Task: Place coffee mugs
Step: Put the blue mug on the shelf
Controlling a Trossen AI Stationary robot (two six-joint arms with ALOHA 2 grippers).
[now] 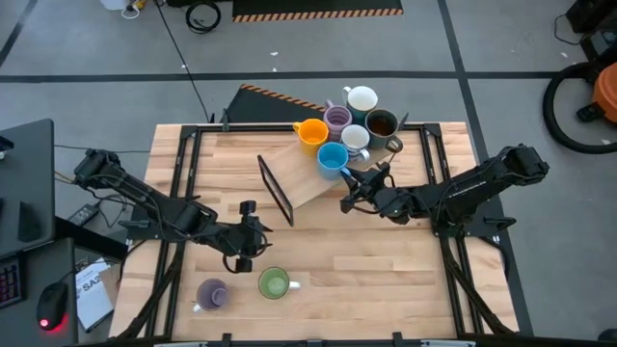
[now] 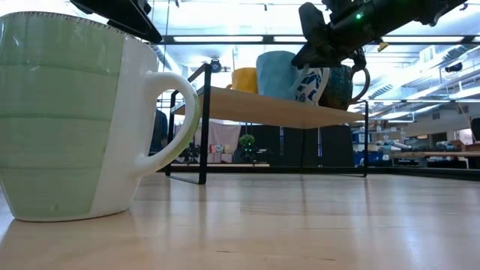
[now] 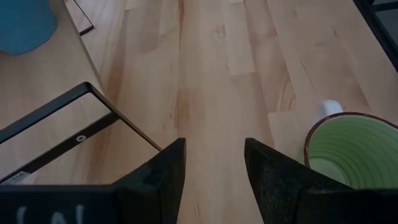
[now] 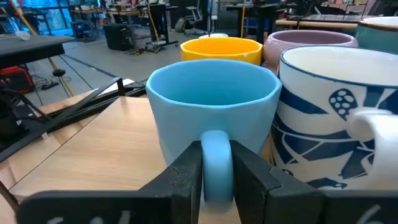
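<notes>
On a raised wooden shelf (image 1: 301, 178) stand several mugs: orange (image 1: 310, 132), lilac (image 1: 337, 119), white (image 1: 362, 98), dark brown (image 1: 383, 123), white with blue pattern (image 1: 355, 138) and blue (image 1: 333, 157). A green mug (image 1: 274, 283) and a second lilac mug (image 1: 212, 294) stand on the table near its near edge. My right gripper (image 1: 350, 181) is at the middle of the shelf's near long edge, shut on the blue mug (image 4: 214, 93). My left gripper (image 1: 245, 234) hovers open over bare table, just beyond the green mug (image 3: 351, 146). My right gripper pinches the blue mug's handle (image 4: 216, 140) between its two fingers (image 4: 183, 168), one on each side of the loop. The fingers come in about level from the table's right and near side. The mug is upright, its base at the shelf board (image 2: 281, 109).
The shelf rests on a black metal frame (image 1: 277, 188) whose near left leg stands close to my left gripper. The other shelf mugs crowd behind and beside the blue one. Bare wood lies between the two arms. In the low view the green mug (image 2: 71, 120) fills the left.
</notes>
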